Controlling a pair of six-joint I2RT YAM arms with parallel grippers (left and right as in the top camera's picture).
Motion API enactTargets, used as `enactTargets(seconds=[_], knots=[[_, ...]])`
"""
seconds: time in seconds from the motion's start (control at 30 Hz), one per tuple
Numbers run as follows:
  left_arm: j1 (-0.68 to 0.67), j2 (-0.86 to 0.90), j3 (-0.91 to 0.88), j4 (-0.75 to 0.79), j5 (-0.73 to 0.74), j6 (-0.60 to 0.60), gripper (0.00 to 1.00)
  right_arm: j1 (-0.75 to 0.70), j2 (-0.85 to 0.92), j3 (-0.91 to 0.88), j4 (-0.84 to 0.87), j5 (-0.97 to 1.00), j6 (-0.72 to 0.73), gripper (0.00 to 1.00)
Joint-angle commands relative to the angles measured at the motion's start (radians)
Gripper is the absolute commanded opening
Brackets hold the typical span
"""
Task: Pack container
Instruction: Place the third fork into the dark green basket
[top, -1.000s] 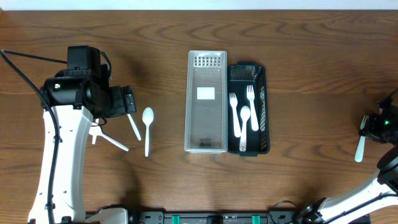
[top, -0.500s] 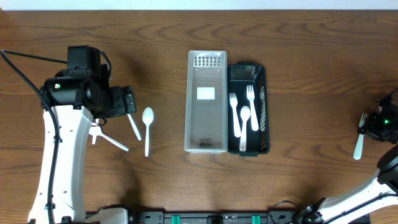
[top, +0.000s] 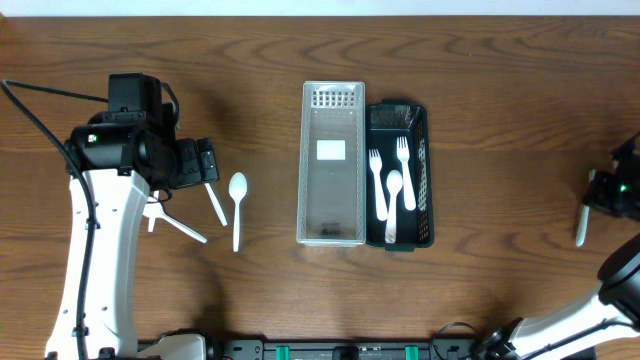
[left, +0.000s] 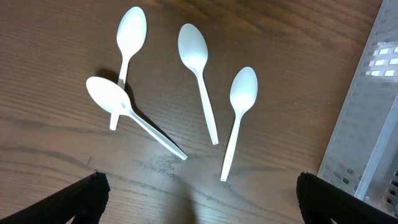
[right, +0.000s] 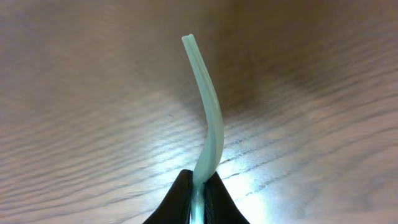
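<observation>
A: Overhead, what are you seeing far right?
B: Your right gripper (right: 198, 185) is clamping a white utensil handle (right: 210, 118), well apart from the black container (top: 425, 150); your left gripper (left: 205, 196) is hanging open above spoons (left: 242, 93).

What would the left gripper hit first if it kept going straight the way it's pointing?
Likely bare table, just short of the handle tips of the spoons. The left gripper is open and nothing shows in between, though depth is unclear.
</observation>
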Motion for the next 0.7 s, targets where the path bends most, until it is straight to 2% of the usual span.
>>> enactTargets(seconds=[0.0, 0.27, 0.5, 0.67], knots=[[0.004, 0.0, 0.018, -0.006, -0.012, 0.011, 0.98, 0.048, -0.1, -0.002, 0.003, -0.003, 0.002, 0.01], [0.004, 0.0, 0.018, -0.006, -0.012, 0.011, 0.98, 0.234, -0.291, -0.002, 0.001, -0.002, 0.01, 0.01], [0.004, 0.0, 0.018, -0.006, -0.011, 0.011, 0.98, 0.615, -0.486, -0.002, -0.011, 0.025, 0.138, 0.01], [0.004, 0.0, 0.018, -0.006, -0.011, 0.011, 0.98, 0.876, -0.509, -0.002, -0.023, 0.092, 0.251, 0.01]])
